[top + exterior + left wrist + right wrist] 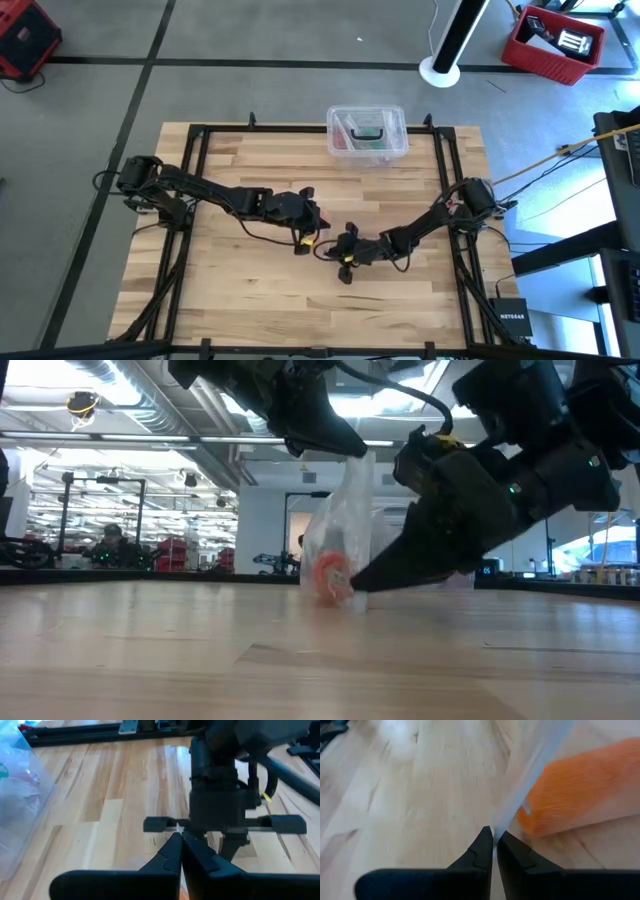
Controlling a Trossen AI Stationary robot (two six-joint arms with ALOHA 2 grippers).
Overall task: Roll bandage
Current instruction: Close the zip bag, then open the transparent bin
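Grippers meet near the middle of the desk [240, 150]. The left gripper [352, 452] is pinched together on the top of a clear plastic bag [345, 510], holding it up. The right gripper [494, 839] is clamped on the bag's lower edge. The bandage [580, 785], a rolled orange cylinder, sits inside the bag, low against the desk. A clear plastic box [367, 134] stands at the far edge.

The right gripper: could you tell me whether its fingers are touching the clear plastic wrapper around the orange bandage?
Touching. In the right wrist view the right gripper is pinched shut on the clear wrapper's edge, beside the bandage.
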